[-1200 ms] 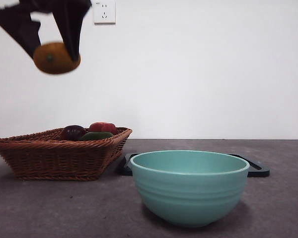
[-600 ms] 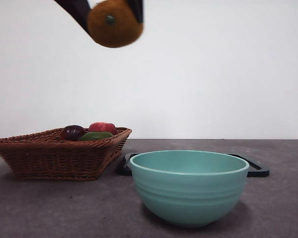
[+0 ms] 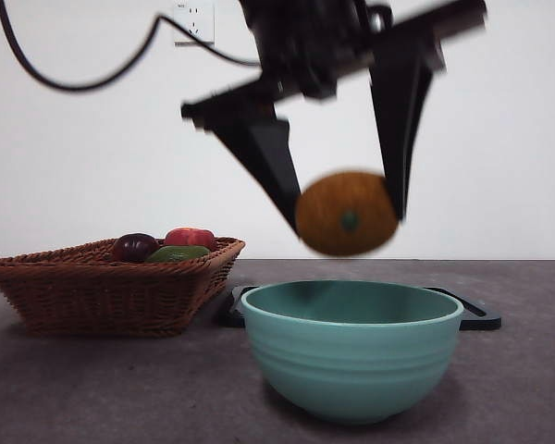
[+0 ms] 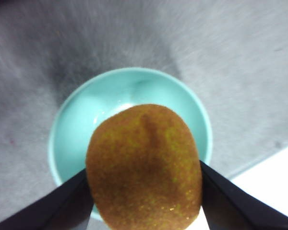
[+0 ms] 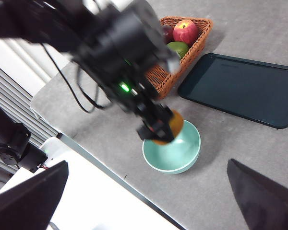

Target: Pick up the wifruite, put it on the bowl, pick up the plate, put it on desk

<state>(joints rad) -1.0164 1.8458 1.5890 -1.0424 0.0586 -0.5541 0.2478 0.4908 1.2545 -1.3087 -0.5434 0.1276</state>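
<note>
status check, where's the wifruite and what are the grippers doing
Left gripper shut on wifruite, hanging just above the bowl. Right gripper open, high and clear. Nothing blocking the bowl.

Left gripper (image 3: 344,217), black two-jaw, clamps the rounded orange-brown wifruite (image 3: 346,213) directly above the deep mint-teal ridged ceramic bowl (image 3: 352,350), fruit clear of the rim. Bowl stands on the matte dark grey-brown desk (image 3: 120,388). Brown woven wicker basket (image 3: 111,287) holding red, dark purple and green fruit stands beside it, with a flat black tray (image 3: 476,314) behind the bowl.
</note>
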